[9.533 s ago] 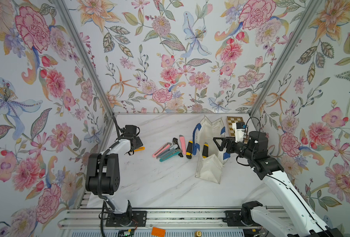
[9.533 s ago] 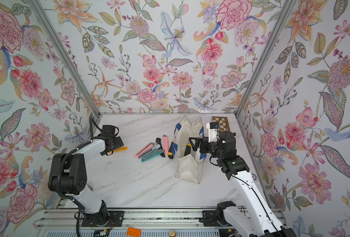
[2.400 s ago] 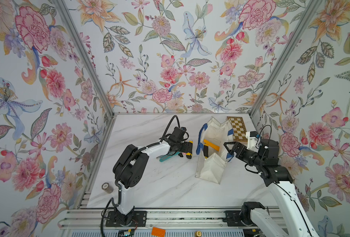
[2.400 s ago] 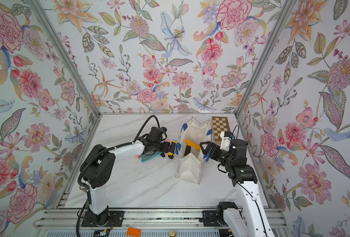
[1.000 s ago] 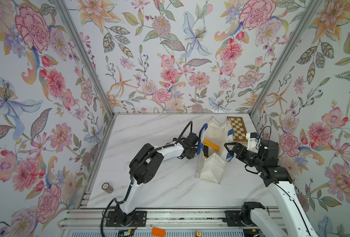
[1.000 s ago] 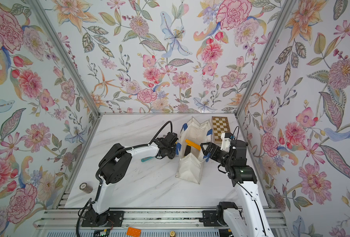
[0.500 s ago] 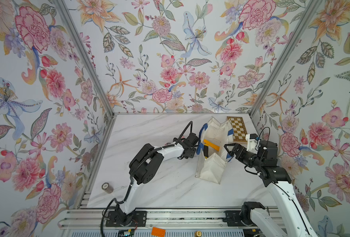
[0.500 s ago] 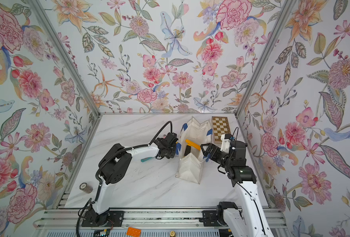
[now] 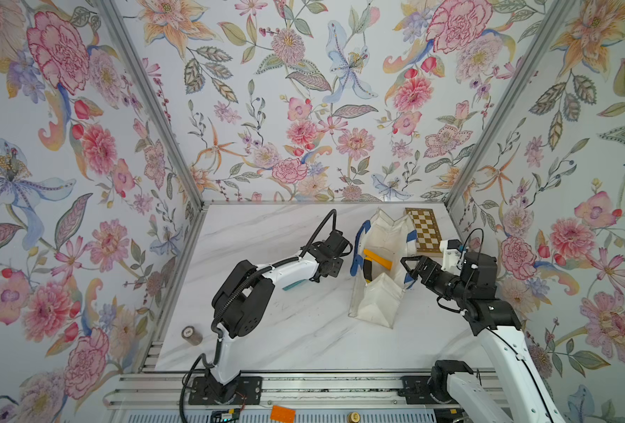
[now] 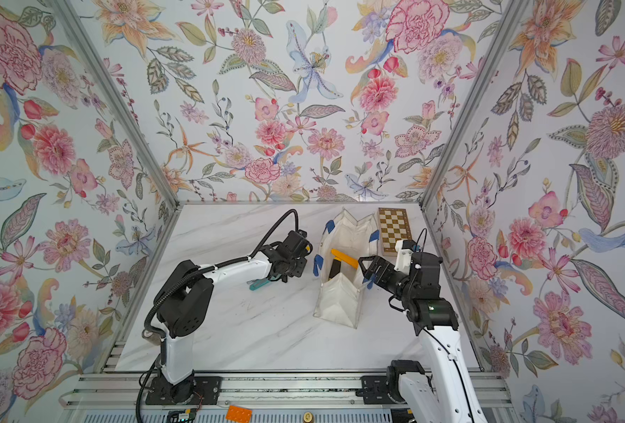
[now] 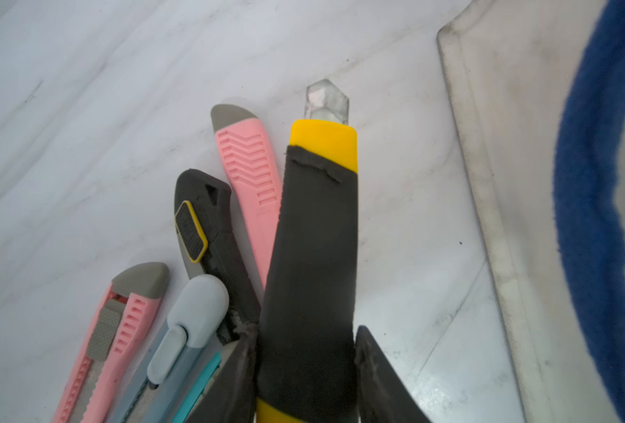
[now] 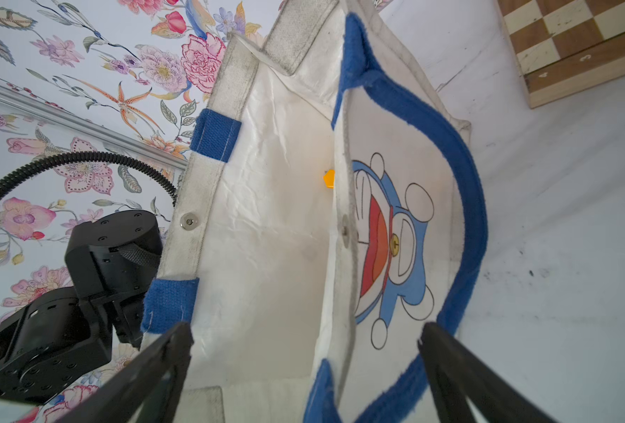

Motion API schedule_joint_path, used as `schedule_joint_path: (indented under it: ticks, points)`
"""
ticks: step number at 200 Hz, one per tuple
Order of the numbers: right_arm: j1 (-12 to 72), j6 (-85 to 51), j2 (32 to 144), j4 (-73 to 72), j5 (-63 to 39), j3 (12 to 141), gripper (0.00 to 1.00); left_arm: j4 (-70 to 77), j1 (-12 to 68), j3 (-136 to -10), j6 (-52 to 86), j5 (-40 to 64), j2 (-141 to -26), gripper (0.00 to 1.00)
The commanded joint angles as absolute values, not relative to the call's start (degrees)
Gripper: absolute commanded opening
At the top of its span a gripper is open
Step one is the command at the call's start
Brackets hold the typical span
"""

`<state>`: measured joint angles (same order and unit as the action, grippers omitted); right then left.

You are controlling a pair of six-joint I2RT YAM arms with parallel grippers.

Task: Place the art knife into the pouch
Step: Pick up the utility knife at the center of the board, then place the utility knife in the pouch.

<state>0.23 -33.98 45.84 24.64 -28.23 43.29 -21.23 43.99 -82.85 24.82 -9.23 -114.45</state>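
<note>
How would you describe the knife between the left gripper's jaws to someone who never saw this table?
On the marble table, beside the white pouch, the left gripper stands over a fan of art knives. It clamps the black and yellow knife, the one nearest the pouch. Only this one in the fan has a thick black handle, a yellow collar and a clear tip.

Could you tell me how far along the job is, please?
Done: two knives lie in the pouch. In hand: left gripper clamps a black knife beside the pouch; right gripper open nearby. Left: carry it over the rim and release.
</note>
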Motion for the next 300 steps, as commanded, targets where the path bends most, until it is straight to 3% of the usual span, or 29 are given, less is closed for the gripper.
schedule_joint_path:
  ticks: [1,77,157,234,300]
  points:
    - [-0.09,-34.54,45.85,24.08,-29.27,42.5,0.99,-22.35,43.59,-81.47,24.48,-9.76,-113.73,0.31]
    - [-0.09,-34.34,44.98,24.06,-31.17,43.13,0.99,-26.5,43.51,-84.87,23.65,-12.01,-110.95,0.31]
    - [-0.18,-32.88,42.24,24.18,-32.69,46.07,0.99,-31.1,43.51,-87.89,23.09,-11.81,-100.4,0.29]
    - [-0.18,-31.47,40.56,24.97,-33.93,47.98,0.99,-29.15,46.01,-91.65,24.33,3.22,-91.91,0.26]
    - [-0.09,-31.64,38.22,25.05,-34.28,47.35,0.99,-29.9,49.94,-99.25,23.6,3.56,-94.44,0.26]
